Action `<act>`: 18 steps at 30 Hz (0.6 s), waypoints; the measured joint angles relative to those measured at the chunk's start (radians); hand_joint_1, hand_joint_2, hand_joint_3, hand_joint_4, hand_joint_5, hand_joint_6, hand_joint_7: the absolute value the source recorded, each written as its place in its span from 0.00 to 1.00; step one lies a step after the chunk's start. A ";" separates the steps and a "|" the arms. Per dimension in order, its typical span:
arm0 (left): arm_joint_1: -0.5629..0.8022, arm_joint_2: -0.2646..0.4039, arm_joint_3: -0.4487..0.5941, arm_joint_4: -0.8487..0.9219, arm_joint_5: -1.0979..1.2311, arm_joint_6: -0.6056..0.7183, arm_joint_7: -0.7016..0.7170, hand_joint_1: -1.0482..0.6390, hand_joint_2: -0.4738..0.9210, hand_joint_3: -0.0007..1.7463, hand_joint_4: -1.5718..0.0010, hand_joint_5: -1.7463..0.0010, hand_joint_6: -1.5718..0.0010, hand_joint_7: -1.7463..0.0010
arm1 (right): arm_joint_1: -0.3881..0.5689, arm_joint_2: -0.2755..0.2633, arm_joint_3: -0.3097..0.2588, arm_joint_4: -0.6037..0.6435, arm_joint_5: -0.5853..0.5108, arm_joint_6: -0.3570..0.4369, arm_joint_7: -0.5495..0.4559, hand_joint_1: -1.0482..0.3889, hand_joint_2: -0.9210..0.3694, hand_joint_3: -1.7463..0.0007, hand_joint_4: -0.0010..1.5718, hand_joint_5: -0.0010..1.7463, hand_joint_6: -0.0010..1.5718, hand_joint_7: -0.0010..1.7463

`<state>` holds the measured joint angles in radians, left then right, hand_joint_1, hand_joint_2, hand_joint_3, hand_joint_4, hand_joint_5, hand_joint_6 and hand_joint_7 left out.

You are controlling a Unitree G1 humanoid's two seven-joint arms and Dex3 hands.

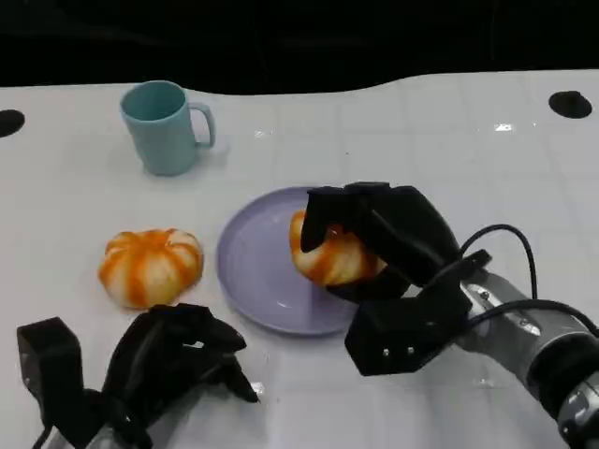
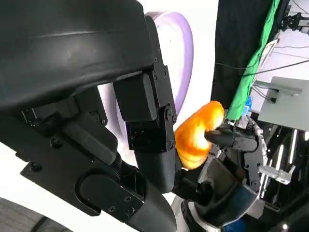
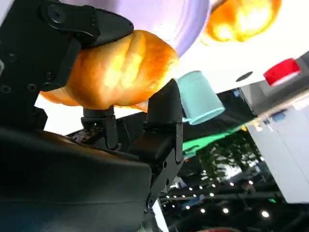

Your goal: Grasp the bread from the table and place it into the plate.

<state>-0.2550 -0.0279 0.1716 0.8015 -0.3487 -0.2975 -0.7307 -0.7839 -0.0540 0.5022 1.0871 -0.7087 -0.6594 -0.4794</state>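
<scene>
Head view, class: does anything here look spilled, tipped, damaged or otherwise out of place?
Nothing stands out. The teal ceramic mug stands upright, the lavender round plate lies flat, and both orange-striped bread rolls look intact.

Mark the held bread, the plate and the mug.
held bread (image 1: 332,257): head view, its striped side below the right hand's fingers.
plate (image 1: 253,271): head view, bare left part of the dish.
mug (image 1: 164,126): head view, middle of its body.

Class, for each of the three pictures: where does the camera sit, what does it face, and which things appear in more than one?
Head view: high, facing down at the table; both hands visible.
Left wrist view: behind the left hand, facing the plate.
Right wrist view: behind the right hand, facing its held bread.
Shared: held bread, plate, mug.
</scene>
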 measured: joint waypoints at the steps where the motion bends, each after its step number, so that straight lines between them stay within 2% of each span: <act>1: 0.000 0.000 0.000 0.000 0.000 0.000 0.000 0.00 0.85 0.00 0.00 0.67 0.00 0.89 | -0.006 0.001 0.000 0.007 0.000 0.008 0.008 0.56 0.24 0.65 0.44 0.62 0.49 0.25; 2: 0.000 0.000 0.000 0.000 0.001 0.000 0.000 0.00 0.85 0.00 0.00 0.67 0.00 0.89 | -0.011 0.001 -0.001 0.011 0.002 0.013 0.020 0.52 0.15 0.76 0.40 0.46 0.45 0.15; 4: 0.000 0.000 0.000 0.000 0.001 0.000 0.000 0.00 0.86 0.00 0.00 0.67 0.00 0.89 | -0.015 0.001 -0.002 0.019 0.007 0.018 0.057 0.44 0.03 0.89 0.32 0.28 0.38 0.05; 5: 0.000 0.000 0.000 0.000 0.001 0.000 0.000 0.00 0.86 0.00 0.00 0.67 0.00 0.89 | -0.015 0.001 -0.002 0.021 0.008 0.024 0.078 0.41 0.02 0.91 0.28 0.24 0.34 0.02; 9: 0.000 0.000 0.000 0.000 0.000 0.000 0.000 0.00 0.86 0.00 0.00 0.67 0.00 0.89 | -0.016 -0.007 -0.001 0.021 0.008 0.044 0.128 0.33 0.00 0.92 0.17 0.16 0.24 0.00; 18: 0.000 0.000 0.000 0.000 0.000 -0.001 0.000 0.00 0.86 0.00 0.00 0.67 0.00 0.89 | -0.016 -0.033 -0.004 -0.026 0.023 0.111 0.262 0.21 0.00 0.87 0.02 0.11 0.12 0.00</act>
<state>-0.2551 -0.0275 0.1718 0.8016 -0.3482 -0.2990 -0.7307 -0.8003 -0.0870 0.4983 1.0607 -0.6855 -0.5483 -0.2170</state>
